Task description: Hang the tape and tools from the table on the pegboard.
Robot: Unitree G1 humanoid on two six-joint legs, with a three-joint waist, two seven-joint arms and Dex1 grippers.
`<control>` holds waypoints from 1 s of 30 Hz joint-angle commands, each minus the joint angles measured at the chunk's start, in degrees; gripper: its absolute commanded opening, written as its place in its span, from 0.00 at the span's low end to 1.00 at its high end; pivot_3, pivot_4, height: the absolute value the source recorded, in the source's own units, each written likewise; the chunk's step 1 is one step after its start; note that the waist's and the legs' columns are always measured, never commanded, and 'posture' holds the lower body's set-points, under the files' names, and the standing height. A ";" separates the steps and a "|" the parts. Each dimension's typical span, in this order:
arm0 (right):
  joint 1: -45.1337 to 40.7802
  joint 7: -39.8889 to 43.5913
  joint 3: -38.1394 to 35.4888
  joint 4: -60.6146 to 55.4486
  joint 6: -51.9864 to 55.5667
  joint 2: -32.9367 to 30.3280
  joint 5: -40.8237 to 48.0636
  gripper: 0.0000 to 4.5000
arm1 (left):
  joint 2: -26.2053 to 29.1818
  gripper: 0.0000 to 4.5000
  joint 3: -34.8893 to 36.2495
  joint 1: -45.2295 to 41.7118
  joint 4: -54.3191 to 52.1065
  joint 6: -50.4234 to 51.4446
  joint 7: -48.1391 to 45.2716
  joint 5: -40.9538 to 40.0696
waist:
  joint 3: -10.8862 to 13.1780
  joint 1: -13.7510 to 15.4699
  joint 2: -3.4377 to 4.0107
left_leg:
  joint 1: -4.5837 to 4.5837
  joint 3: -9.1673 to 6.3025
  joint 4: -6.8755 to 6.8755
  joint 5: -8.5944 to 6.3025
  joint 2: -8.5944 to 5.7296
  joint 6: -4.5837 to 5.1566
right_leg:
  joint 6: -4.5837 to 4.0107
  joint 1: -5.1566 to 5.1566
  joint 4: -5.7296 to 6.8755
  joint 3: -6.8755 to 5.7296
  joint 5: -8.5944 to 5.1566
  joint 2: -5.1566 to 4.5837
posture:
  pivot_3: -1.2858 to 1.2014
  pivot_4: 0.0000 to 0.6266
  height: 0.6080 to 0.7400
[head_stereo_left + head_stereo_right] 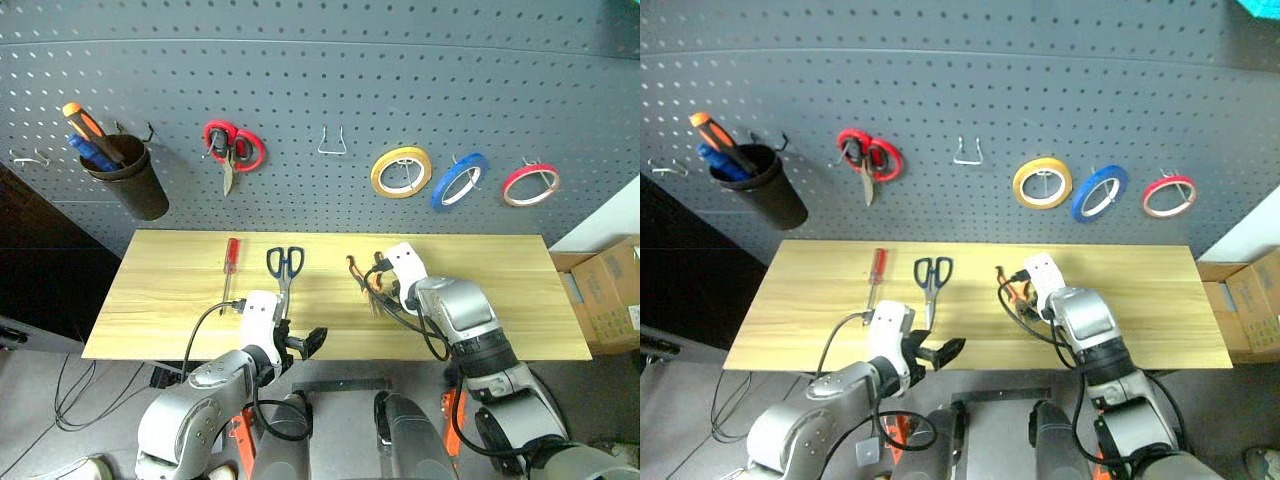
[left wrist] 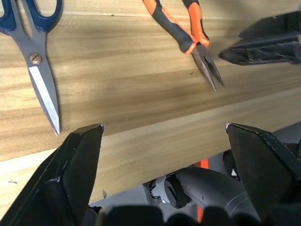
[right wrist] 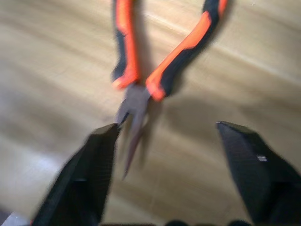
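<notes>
Pale yellow wood-grain table [image 1: 160, 300] lies under both my arms, below the dark grey perforated pegboard [image 1: 300, 80]. My right gripper [image 3: 164, 136] hangs low over the small needle-nose pliers with orange-and-black handles [image 3: 155, 61], fingers spread wide apart and holding nothing; one black fingertip [image 3: 106, 141] sits just beside the pliers' steel nose, though I cannot tell whether it touches. My left gripper [image 2: 164, 129] is also fully apart and empty, poised above the table's near edge. Taking the table's centre as the dial, the scissors with dark blue-black handles [image 1: 284, 268] lie flat towards ten o'clock, blades pointing at me, and the slim red-handled screwdriver [image 1: 230, 262] lies just beyond them, further towards nine. On the pegboard, the thin blue tape ring [image 1: 459, 180] hangs at about one o'clock, between a yellow tape ring [image 1: 401, 172] and a red tape ring [image 1: 530, 185]. Red-handled scissors [image 1: 233, 148] hang at eleven, and a dark cup [image 1: 130, 178] holding an orange-and-black-handled screwdriver [image 1: 85, 125] hangs at ten.
</notes>
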 commanded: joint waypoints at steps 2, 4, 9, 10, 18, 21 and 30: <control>-3.34 -2.80 -0.39 5.73 0.32 1.22 -0.40 1.00 | -0.46 1.00 0.99 1.35 -4.41 0.79 0.96 -0.75 | 0.13 0.06 -0.06 | 0.01 -0.12 0.01 -0.31 0.03 0.19 | -0.17 -0.08 0.38 -0.11 -0.27 0.06 | 0.57 0.54 1.00; -4.43 -4.16 -2.00 8.45 1.81 2.95 0.32 1.00 | -0.36 1.00 1.82 1.39 -5.33 1.47 1.15 -1.13 | 0.17 0.11 -0.06 | 0.03 -0.23 -0.09 -0.45 0.09 0.38 | -0.26 -0.08 0.42 -0.25 -0.44 0.14 | 0.58 0.55 1.00; -6.97 -6.03 -4.59 12.04 3.81 5.24 1.18 1.00 | -0.23 1.00 4.02 1.96 -6.77 2.74 1.34 -1.44 | 0.69 -0.05 -0.01 | 0.24 -0.23 -0.56 -0.46 0.09 0.38 | -0.16 -0.07 0.37 -0.25 -0.82 0.14 | 0.58 0.57 1.00; -7.61 -6.41 -5.23 12.44 4.76 5.43 1.35 1.00 | -0.04 1.00 4.39 2.42 -7.01 2.84 1.20 -1.42 | 0.85 -0.01 -0.03 | 0.26 -0.23 -0.57 -0.46 0.09 0.38 | -0.16 -0.06 0.37 -0.26 -0.84 0.15 | 0.58 0.57 1.00; -11.75 -9.95 -9.73 11.92 12.53 6.79 2.26 1.00 | -1.06 1.00 4.04 3.06 -6.94 2.62 1.42 -0.99 | 1.51 0.01 -0.01 | 0.26 -0.25 -0.56 -0.45 0.08 0.36 | -0.33 -0.07 0.37 -0.26 -0.94 0.15 | 0.57 0.56 1.00; -14.34 -11.80 -12.81 11.04 17.02 8.66 2.54 1.00 | -1.57 1.00 3.45 2.87 -6.41 2.15 1.45 -0.62 | 1.52 0.00 -0.01 | 0.26 -0.25 -0.63 -0.46 0.08 0.36 | -0.23 -0.08 0.37 -0.27 -0.89 0.14 | 0.57 0.55 1.00; -20.45 -18.35 -22.72 9.64 23.32 17.94 2.24 1.00 | -2.25 1.00 2.69 3.05 -5.77 0.87 1.75 -0.02 | 1.52 -0.05 0.00 | 0.26 -0.25 -0.74 -0.46 0.13 0.36 | -0.24 -0.16 0.37 -0.30 -0.90 0.19 | 0.57 0.54 1.00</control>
